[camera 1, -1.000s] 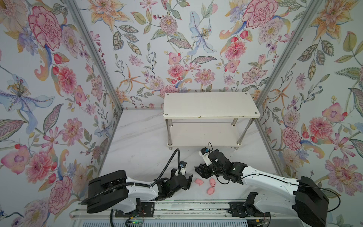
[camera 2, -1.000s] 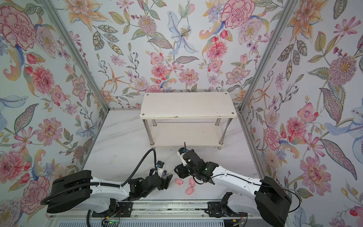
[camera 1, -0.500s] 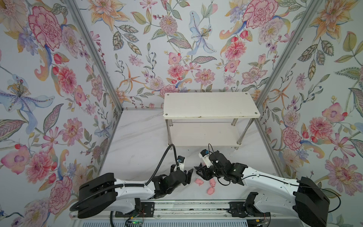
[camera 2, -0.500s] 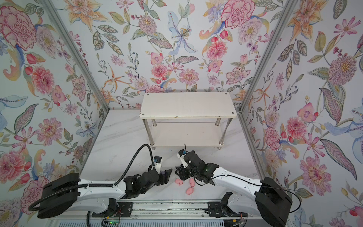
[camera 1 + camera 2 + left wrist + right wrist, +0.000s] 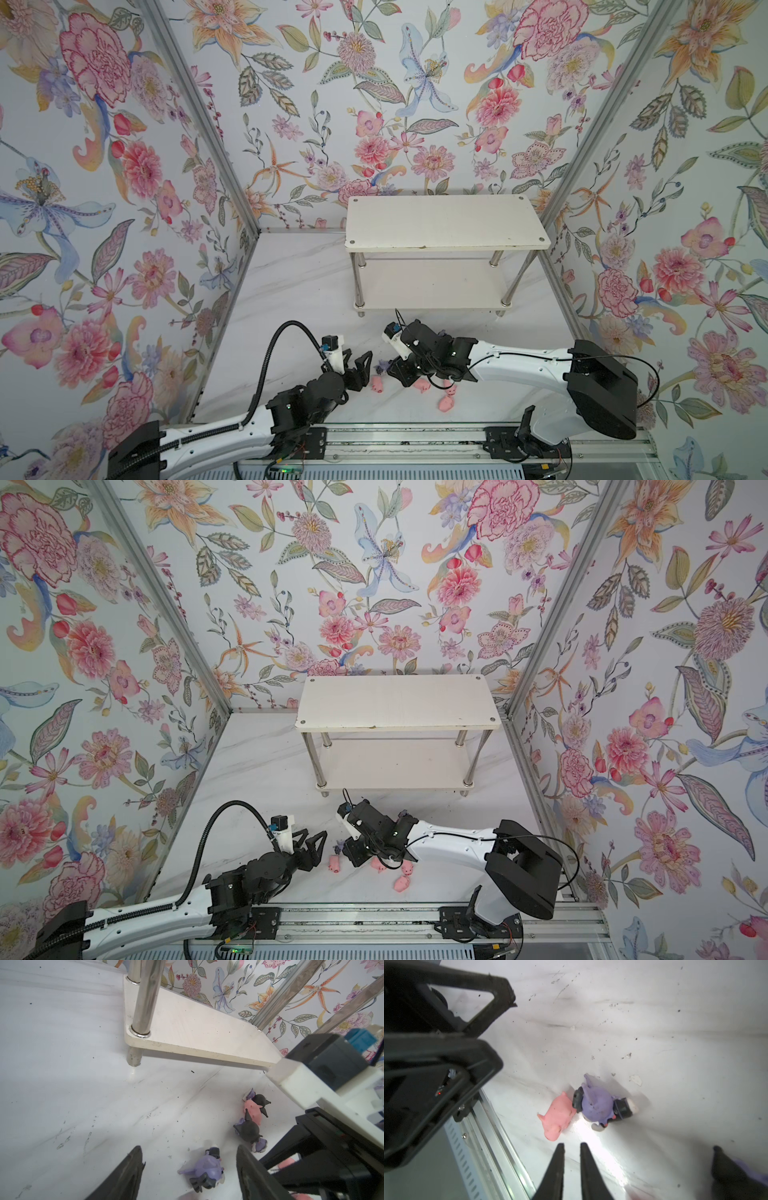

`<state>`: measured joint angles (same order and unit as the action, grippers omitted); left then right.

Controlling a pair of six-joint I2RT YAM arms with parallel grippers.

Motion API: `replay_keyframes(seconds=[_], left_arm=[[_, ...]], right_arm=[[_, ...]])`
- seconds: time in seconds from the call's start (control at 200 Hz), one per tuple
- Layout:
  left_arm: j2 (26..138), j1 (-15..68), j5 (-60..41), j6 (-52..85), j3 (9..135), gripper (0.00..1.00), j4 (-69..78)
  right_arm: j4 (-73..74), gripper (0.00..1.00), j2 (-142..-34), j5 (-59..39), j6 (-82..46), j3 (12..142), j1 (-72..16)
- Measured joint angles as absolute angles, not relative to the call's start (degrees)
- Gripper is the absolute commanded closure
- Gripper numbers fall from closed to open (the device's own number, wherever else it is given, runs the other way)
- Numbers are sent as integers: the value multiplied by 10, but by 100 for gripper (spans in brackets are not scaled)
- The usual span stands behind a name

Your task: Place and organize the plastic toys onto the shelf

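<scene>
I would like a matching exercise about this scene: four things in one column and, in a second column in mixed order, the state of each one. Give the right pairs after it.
Things
1. shelf
2. left gripper
3. right gripper
4. purple figurine nearest the left gripper

States
A. jaws almost together, nothing between the tips
B. lying on the table, touching a pink pig
C. top board bare, no toys on it
D. jaws apart

Pairs: 1-C, 2-D, 3-A, 4-B
</scene>
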<state>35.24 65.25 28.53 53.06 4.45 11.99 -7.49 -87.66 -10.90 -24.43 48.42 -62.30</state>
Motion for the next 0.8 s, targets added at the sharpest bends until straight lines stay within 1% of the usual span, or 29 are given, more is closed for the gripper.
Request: replay_keyframes(seconds=[0.065,0.19,0.32,0.5,0.801], left_arm=[[349,653,288,535,40,28,115],[359,653,288,541,40,29,112],[375,653,288,541,39,29,112],[378,652,288,541,33,29,116],[369,651,288,545,25,29,116]], right_arm=[[-74,97,-893,-103,-244,498,-623],[-70,100,-918,-97,-244,508,-617],[-70,100,-938,-94,-245,508,-616],[-62,100,-935,-90,-251,498,-616],[-51,100,-901,-68,-274,408,-615]])
